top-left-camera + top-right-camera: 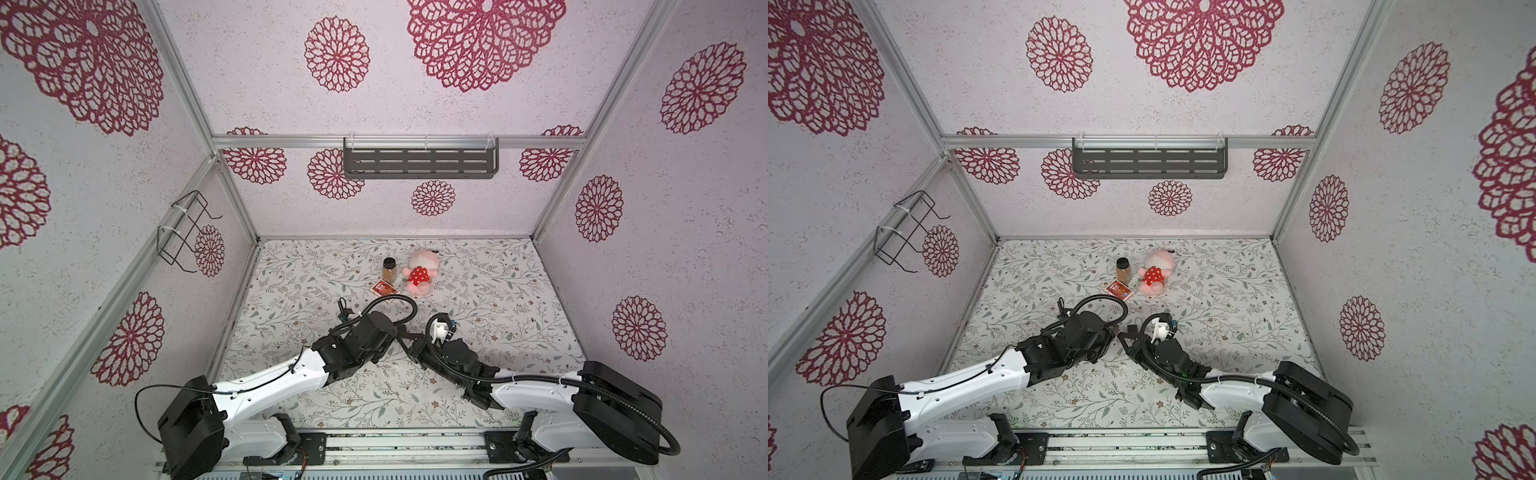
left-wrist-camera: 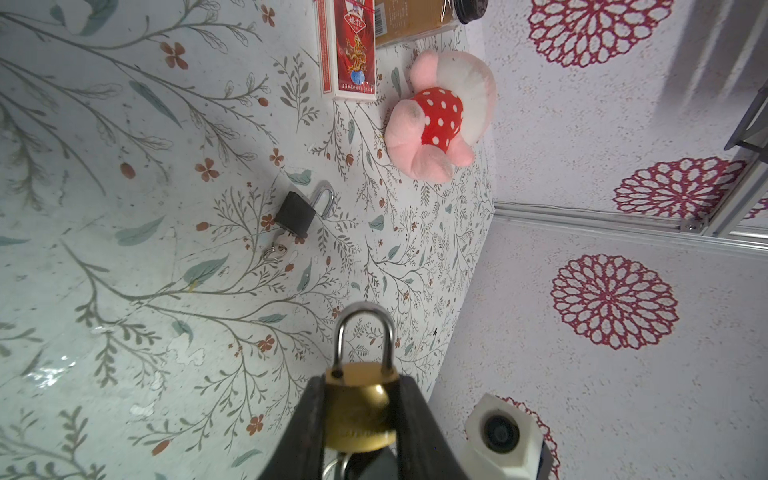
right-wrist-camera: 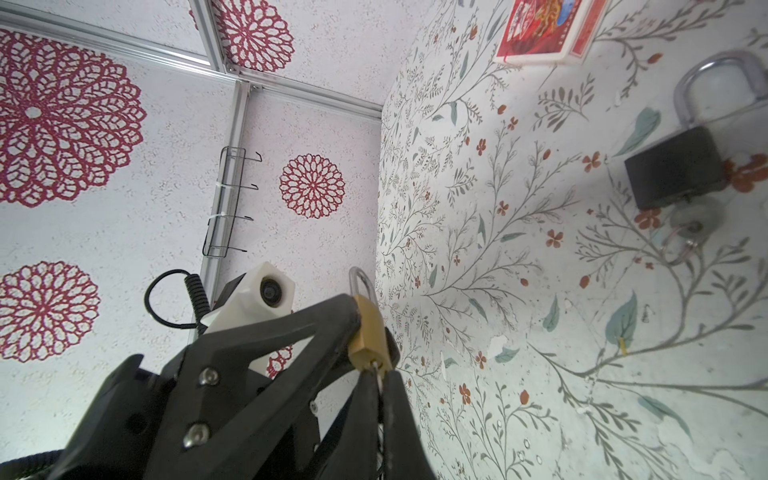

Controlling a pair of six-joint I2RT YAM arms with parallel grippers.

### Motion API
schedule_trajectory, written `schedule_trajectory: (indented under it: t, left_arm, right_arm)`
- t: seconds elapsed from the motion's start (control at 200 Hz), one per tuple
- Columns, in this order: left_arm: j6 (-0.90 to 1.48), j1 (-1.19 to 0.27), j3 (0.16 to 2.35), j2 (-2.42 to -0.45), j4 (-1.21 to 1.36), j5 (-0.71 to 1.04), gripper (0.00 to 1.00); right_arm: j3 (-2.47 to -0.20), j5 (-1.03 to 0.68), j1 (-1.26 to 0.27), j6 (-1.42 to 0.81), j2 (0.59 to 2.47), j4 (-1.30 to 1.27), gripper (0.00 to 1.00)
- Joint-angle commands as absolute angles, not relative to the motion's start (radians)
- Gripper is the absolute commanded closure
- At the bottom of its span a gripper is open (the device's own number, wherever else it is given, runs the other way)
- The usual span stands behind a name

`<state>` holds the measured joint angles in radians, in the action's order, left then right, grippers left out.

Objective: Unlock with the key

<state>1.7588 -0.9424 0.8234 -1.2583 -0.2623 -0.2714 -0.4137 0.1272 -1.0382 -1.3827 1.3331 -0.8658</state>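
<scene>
A small brass padlock (image 2: pixel 359 407) is held above the table, with my left gripper (image 2: pixel 360 384) shut on its body. Its steel shackle (image 2: pixel 365 332) sticks out past the fingertips, and both legs sit in the body. In the right wrist view the same padlock (image 3: pixel 368 328) shows its keyhole end. My right gripper (image 3: pixel 377 380) is shut on the key (image 3: pixel 377 372), which sits in that keyhole. In both top views the two grippers meet over the middle of the table, left (image 1: pixel 398 331) and right (image 1: pixel 410 344).
A black padlock (image 2: pixel 295 212) with its own key and ring lies on the floral table beyond the grippers. Farther back are a red card box (image 1: pixel 383 286), a spice jar (image 1: pixel 389 268) and a pink plush toy (image 1: pixel 419 276). A grey shelf (image 1: pixel 419 162) and a wire rack (image 1: pixel 183 228) hang on the walls.
</scene>
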Motion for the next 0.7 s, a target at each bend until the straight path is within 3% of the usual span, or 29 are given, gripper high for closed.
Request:
schedule_trajectory:
  t: [0.0,0.165,0.475,0.695]
  left_arm:
    - [1.759,-0.966,0.833,-1.224,-0.185,-0.212,1.00]
    - [1.688,-0.954,0.857,-1.185,-0.312,-0.263,1.00]
    - [1.515,-0.934,0.947,-1.126,-0.568,-0.398,1.00]
    - [1.224,-0.914,0.978,-1.105,-0.680,-0.469,1.00]
  right_arm:
    - [-0.459,0.114,-1.060,-1.331,1.286,-0.863,1.00]
    - [-0.469,0.167,-1.060,-1.225,1.221,-0.700,0.97]
    - [-0.517,0.210,-1.049,-1.053,1.158,-0.507,0.66]
    - [-0.591,0.129,-1.016,-0.947,1.099,-0.319,0.46]
